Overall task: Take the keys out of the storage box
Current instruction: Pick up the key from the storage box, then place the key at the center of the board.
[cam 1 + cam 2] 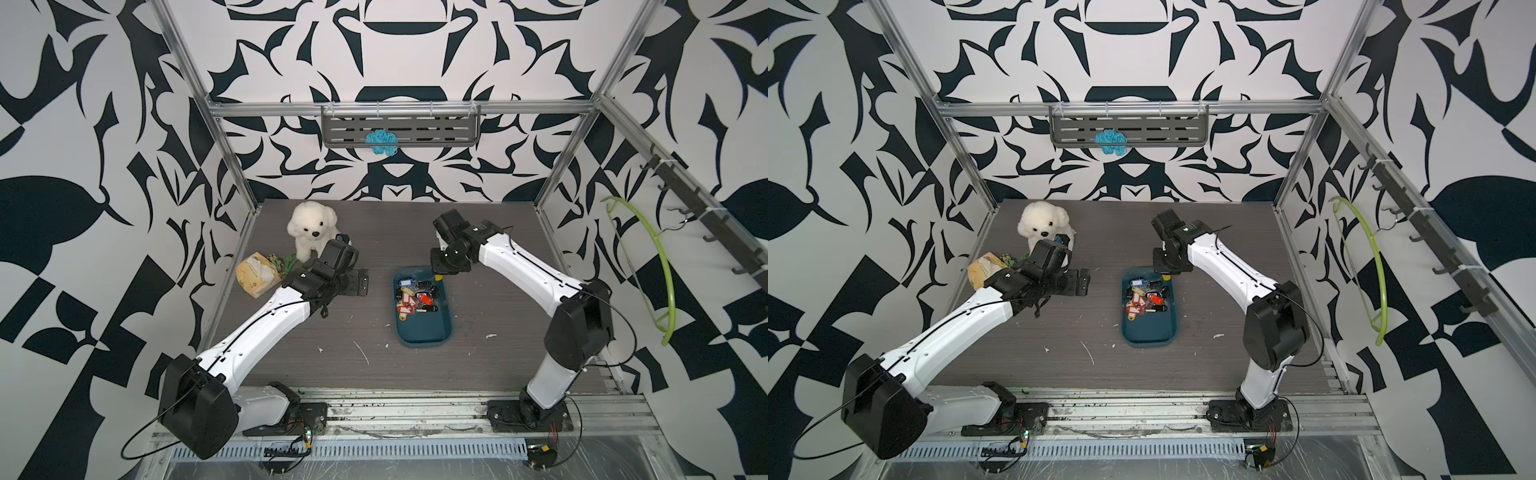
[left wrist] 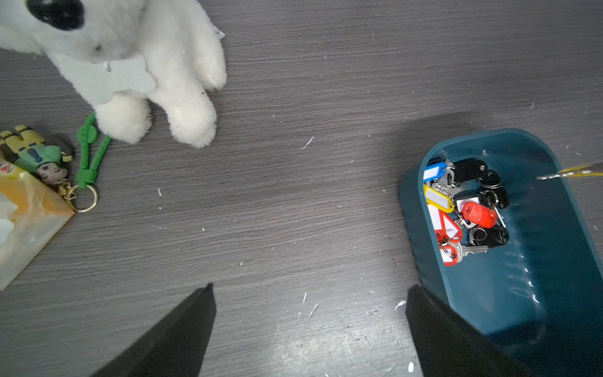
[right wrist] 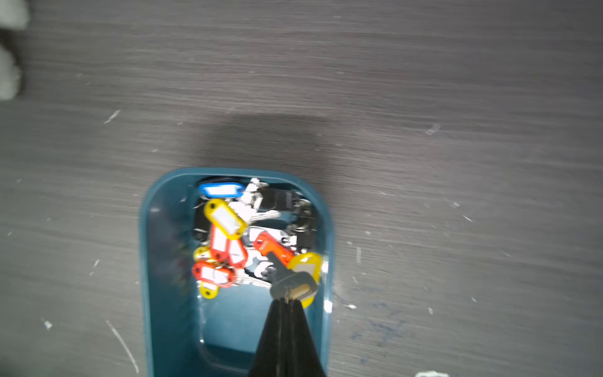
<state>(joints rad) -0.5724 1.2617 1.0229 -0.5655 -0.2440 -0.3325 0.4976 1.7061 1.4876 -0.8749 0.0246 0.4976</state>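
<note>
The storage box (image 1: 424, 343) is a dark teal tray at mid-table, seen in both top views (image 1: 1148, 338). The keys (image 1: 415, 299) lie heaped in its far half, with red, yellow, blue and black tags (image 3: 225, 218) (image 2: 463, 209). My right gripper (image 3: 287, 302) is shut on a metal key with a yellow tag (image 3: 305, 266), held over the box's far end by its right wall (image 1: 438, 276). That key also shows in the left wrist view (image 2: 567, 173). My left gripper (image 2: 311, 287) stands wide open over bare table left of the box (image 1: 363, 282), holding nothing.
A white plush dog (image 1: 311, 232) sits at the back left, close behind my left wrist. A yellow packet (image 1: 257, 276) and a green-handled keychain (image 2: 88, 153) lie beside it. A grey slotted shelf (image 1: 401, 126) hangs on the back wall; a green hanger (image 1: 648, 257) on the right wall.
</note>
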